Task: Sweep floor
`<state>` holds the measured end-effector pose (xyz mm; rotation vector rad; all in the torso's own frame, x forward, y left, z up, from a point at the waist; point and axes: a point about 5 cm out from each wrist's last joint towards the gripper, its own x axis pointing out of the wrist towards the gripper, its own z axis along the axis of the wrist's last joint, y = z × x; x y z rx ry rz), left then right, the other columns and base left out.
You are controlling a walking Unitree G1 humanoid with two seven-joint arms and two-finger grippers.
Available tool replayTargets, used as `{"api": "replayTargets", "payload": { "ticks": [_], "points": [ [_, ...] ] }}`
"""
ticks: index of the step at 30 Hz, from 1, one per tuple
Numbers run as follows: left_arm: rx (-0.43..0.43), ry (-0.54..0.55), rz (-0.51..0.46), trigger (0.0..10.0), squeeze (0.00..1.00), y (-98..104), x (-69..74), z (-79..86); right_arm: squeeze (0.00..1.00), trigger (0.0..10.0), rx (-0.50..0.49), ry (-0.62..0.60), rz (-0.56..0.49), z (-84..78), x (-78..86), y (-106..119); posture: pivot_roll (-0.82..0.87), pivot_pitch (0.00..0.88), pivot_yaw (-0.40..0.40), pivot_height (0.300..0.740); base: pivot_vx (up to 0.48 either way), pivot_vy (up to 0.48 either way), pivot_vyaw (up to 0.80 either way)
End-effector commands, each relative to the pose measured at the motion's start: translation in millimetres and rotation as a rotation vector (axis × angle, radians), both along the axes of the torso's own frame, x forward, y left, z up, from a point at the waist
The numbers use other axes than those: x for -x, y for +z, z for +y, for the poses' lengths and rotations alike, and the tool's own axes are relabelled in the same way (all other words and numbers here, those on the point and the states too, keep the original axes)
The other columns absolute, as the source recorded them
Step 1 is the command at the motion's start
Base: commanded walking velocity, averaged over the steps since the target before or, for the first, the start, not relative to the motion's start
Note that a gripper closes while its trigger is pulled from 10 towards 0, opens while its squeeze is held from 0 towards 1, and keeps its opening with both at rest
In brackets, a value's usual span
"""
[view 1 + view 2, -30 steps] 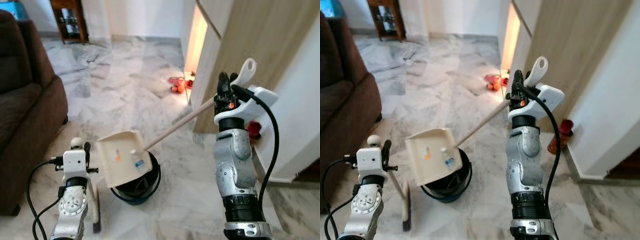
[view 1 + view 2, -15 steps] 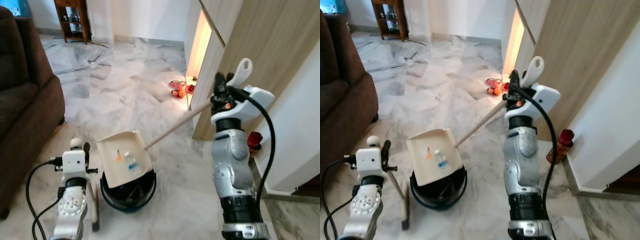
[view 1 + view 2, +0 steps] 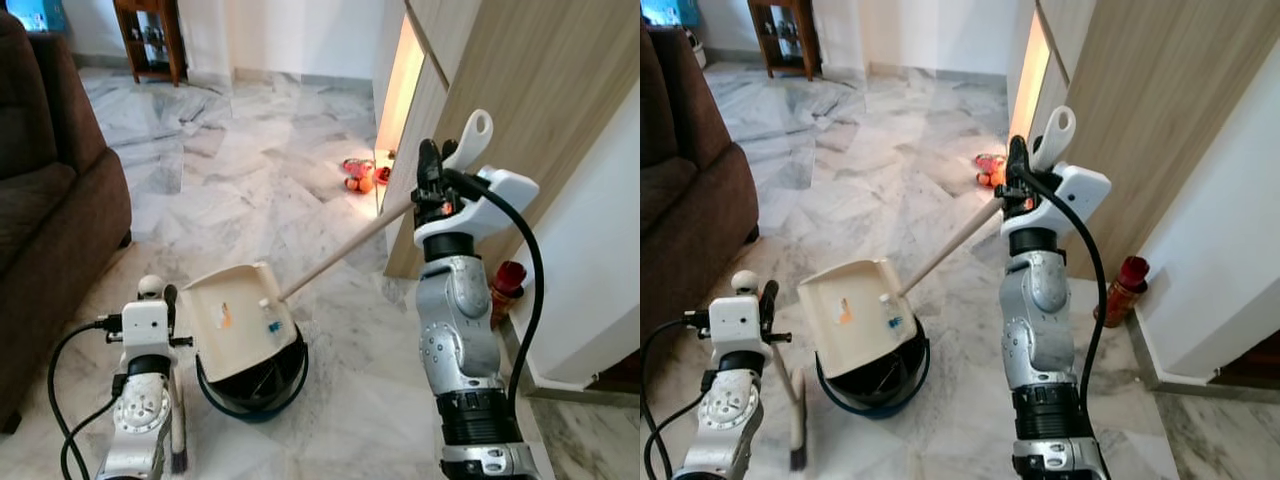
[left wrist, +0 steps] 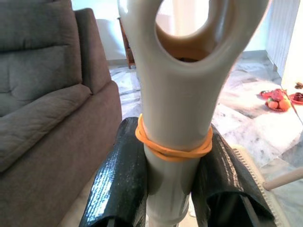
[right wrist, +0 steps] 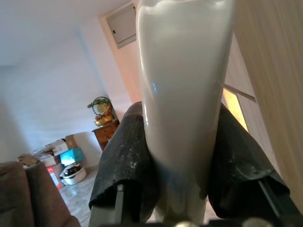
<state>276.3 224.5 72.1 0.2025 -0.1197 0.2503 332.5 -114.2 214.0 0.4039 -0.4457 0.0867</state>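
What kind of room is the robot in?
Probably the living room of a home. There is a brown sofa, a shiny marble floor and a small wooden shelf by the far wall.

Glossy veined marble floor point(image 3: 250, 170); smooth cream plastic dustpan point(image 3: 238, 318) on a pale wooden-looking handle point(image 3: 340, 252); matt brown cloth sofa point(image 3: 50, 210); wood-grain panel point(image 3: 560, 90) beside the right gripper point(image 3: 432, 185); shiny black plastic bucket point(image 3: 255, 380).
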Motion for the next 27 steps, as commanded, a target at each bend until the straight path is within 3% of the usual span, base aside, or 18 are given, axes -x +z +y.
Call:
{"api": "replayTargets", "payload": {
  "ticks": [1,27],
  "points": [
    [-0.010,-0.008,-0.043,10.0,0.00,7.7,-2.0,-1.1,0.00,10.0,-0.037,-0.009,-0.103,-2.9,3.4,22.8,0.17,0.000,-0.042,0.740,0.000,0.000,0.00],
    [-0.010,-0.008,-0.043,10.0,0.00,7.7,-2.0,-1.1,0.00,10.0,-0.037,-0.009,-0.103,-2.9,3.4,22.8,0.17,0.000,-0.042,0.740,0.000,0.000,0.00]
  ]
}}
